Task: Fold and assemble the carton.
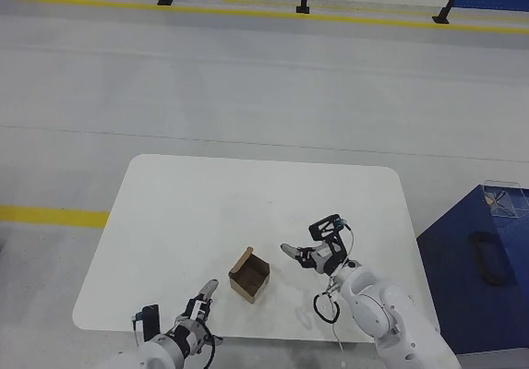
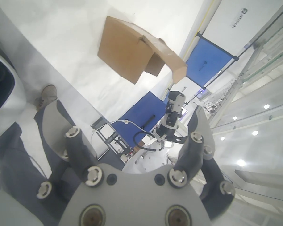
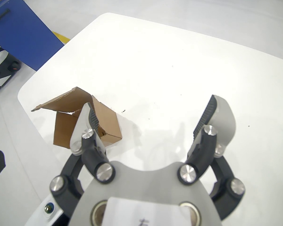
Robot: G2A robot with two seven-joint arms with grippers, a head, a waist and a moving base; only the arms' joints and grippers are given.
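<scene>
L gripper (image 2: 127, 123) and R gripper (image 3: 153, 114) both spread wide, nothing held. Just ahead of L and beside R's near finger sits the carton (image 1: 248, 274), flaps still up, on the table (image 1: 246, 194). Prob. flanked like this to fold from both sides.

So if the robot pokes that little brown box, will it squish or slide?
Probably slide: the carton is small, open thin cardboard standing loose on the smooth white table, so it looks light. Its raised flap would likely bend easily, being one unsupported sheet. A hard squeeze might crumple the walls.
</scene>
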